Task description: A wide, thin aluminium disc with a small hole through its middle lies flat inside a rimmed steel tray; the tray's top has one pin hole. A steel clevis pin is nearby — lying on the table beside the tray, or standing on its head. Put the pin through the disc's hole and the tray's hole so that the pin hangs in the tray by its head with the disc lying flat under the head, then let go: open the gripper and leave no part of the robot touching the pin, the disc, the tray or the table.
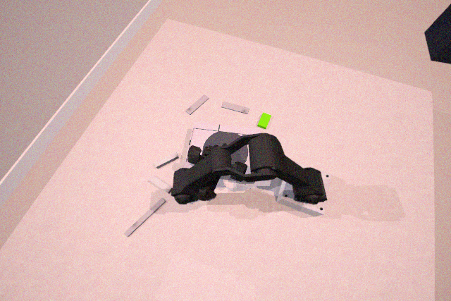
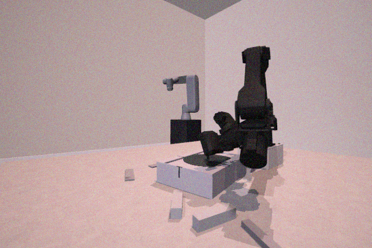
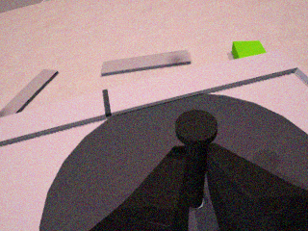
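Item, gripper (image 2: 207, 155) (image 3: 194, 156): one pair of jaws, closed on the steel pin; fingertips low over the disc, hidden beneath the arm in the top view.

Item, pin (image 2: 207, 158) (image 3: 196, 127): held between the fingers. In the wrist view its round head lies at 12 o'clock, just beyond the fingertips, its shank running towards 6 o'clock. Head uppermost and shank near upright, by judgement. A small bright crescent shows beside the far end, at 6 o'clock, possibly the disc's hole; whether the tip has entered cannot be told.

Item, aluminium disc (image 1: 225, 139) (image 2: 192, 160) (image 3: 96, 183): wide, dark, apparently flat inside the tray, the pin over its middle part. The coming move turns on the shank's long axis meeting the hole squarely, then going straight down; a slight offset could push the disc aside.

Item, tray (image 1: 198, 135) (image 2: 186, 179) (image 3: 48, 115): rimmed, around the disc; its pin hole unseen.

Item, arm (image 1: 266, 151) (image 2: 253, 89): single, black; in the top view it reaches from its base towards 9 o'clock, folding back towards 1 o'clock to the gripper.

Item, green block (image 1: 264, 120) (image 3: 248, 49): outside the tray, at 1 o'clock from the pin in the wrist view.
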Robot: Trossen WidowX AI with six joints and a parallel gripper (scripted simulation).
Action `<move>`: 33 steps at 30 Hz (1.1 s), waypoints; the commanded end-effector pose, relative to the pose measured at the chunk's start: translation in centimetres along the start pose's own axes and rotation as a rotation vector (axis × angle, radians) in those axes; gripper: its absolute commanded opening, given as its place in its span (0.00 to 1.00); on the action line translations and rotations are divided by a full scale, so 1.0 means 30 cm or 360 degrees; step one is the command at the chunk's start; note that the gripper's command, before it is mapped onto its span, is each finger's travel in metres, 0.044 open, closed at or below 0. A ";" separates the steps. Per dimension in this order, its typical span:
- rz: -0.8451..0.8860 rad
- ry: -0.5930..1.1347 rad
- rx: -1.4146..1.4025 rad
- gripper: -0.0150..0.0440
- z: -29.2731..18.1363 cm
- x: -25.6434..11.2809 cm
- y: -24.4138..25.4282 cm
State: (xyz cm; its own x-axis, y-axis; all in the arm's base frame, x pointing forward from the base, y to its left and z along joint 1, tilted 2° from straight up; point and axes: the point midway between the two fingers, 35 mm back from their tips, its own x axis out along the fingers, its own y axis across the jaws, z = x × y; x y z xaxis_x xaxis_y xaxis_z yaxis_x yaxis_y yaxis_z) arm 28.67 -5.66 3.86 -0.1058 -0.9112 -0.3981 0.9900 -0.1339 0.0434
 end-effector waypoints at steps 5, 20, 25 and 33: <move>-0.0008 0.0017 0.0005 0.25 -0.002 0.000 -0.002; -0.0018 0.0002 -0.0019 0.25 -0.004 -0.001 0.003; -0.0016 -0.0014 -0.0014 0.25 -0.006 -0.003 0.000; -0.0008 -0.0024 0.0004 0.25 -0.006 -0.001 -0.003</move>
State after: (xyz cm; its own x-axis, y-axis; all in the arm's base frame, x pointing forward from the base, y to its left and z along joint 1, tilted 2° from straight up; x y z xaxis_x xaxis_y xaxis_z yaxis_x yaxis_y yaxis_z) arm 28.62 -5.51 3.83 -0.1152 -0.9131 -0.3912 0.9893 -0.1411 0.0382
